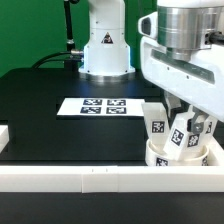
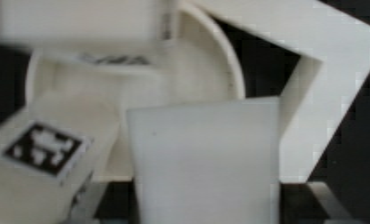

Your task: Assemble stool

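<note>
Nearest to us in the exterior view runs a long white border rail (image 1: 90,181), lying across the front of the black worktop (image 1: 60,125). Just behind it, at the exterior view's right, we see the stool's round seat disc (image 1: 178,160) resting against the rail. Tagged legs stand up out of the seat: one leg (image 1: 157,126) on the exterior view's left of the cluster, upright, and a second leg (image 1: 187,136) beside it, tilted. A third tagged piece shows at the far right of the group, partly hidden.

Directly above the seat hangs the arm's white wrist housing (image 1: 185,55), with the pincer (image 1: 183,112) reaching down among the legs. Its fingers are clamped on a leg.

In the wrist view we see a leg with its black-and-white tag (image 2: 49,148) close to the lens, a blurred white block beside it, and the curved rim of the seat behind.

Farther back on the worktop lies the marker board (image 1: 100,106), flat and well apart from the stool. Beyond it stands the robot base (image 1: 105,45), against a green backdrop.
</note>
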Robot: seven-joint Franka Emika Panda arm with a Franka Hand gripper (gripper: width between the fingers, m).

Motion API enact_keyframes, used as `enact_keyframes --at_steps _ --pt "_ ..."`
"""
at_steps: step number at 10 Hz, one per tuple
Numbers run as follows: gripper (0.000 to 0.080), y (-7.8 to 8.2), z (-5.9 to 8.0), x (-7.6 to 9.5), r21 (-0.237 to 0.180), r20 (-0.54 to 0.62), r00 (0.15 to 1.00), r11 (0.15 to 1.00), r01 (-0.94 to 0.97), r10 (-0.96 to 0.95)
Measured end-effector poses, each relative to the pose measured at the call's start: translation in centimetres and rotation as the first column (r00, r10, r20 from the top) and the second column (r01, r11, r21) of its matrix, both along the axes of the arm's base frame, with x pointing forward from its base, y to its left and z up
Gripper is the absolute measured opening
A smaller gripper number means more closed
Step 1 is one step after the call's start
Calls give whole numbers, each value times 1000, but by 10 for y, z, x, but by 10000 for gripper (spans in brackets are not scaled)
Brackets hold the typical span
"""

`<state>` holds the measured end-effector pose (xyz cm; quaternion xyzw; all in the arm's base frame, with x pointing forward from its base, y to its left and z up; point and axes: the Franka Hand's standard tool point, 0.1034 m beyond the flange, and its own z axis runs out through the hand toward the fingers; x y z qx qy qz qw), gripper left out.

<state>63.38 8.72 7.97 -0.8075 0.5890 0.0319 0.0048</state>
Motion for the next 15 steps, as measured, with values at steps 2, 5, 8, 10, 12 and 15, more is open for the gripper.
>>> enact_keyframes --at_steps 2,5,8,10,12,15 --pt "337 0 0 1 -11 -6 971 971 237 -237" --pt "337 1 0 2 26 -9 765 765 644 -644" --pt "337 6 -1 3 126 21 600 598 792 -799" --pt "337 11 -1 2 163 30 550 547 821 -835" --pt "337 13 -1 3 177 17 520 514 839 -854" --pt "337 12 -2 5 285 37 368 362 888 -929"
